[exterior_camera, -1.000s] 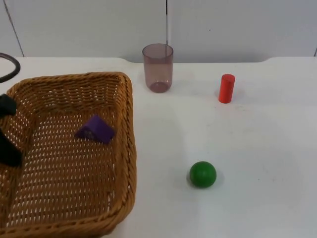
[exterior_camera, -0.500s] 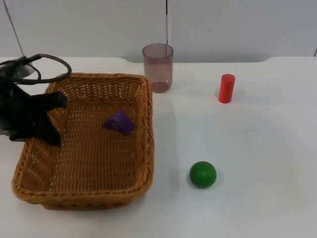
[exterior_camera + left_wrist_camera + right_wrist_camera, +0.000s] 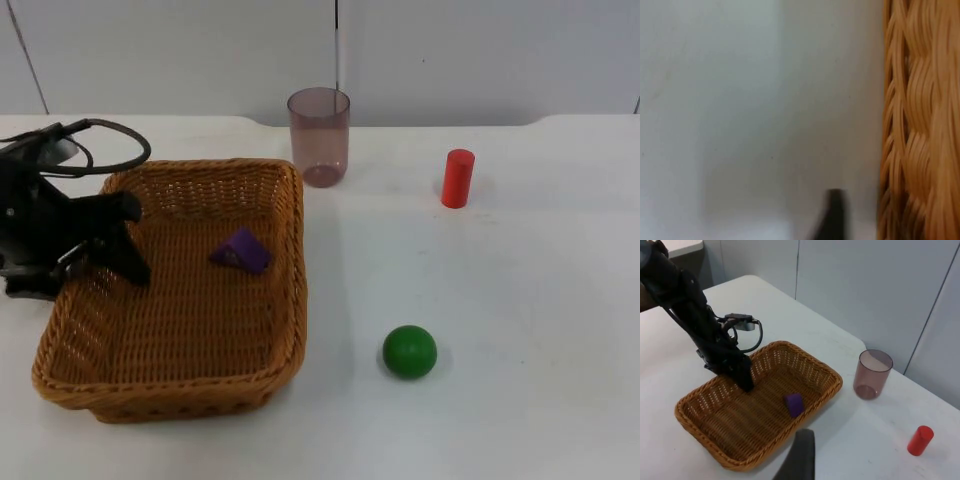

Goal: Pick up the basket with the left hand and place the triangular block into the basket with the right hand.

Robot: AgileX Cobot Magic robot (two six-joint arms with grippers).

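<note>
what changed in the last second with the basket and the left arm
The left gripper, straddling the basket wall, brought it away from the camera and down onto the table; the purple triangular block rode along inside. The cup, red cylinder and green ball stayed put.

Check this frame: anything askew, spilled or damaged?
Nothing stands out. The purple triangular block lies inside the basket, whose left rim the left gripper straddles. The cup and red cylinder stand upright.

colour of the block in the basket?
Purple block, lying in the wicker basket; clearest in the top view.
</note>
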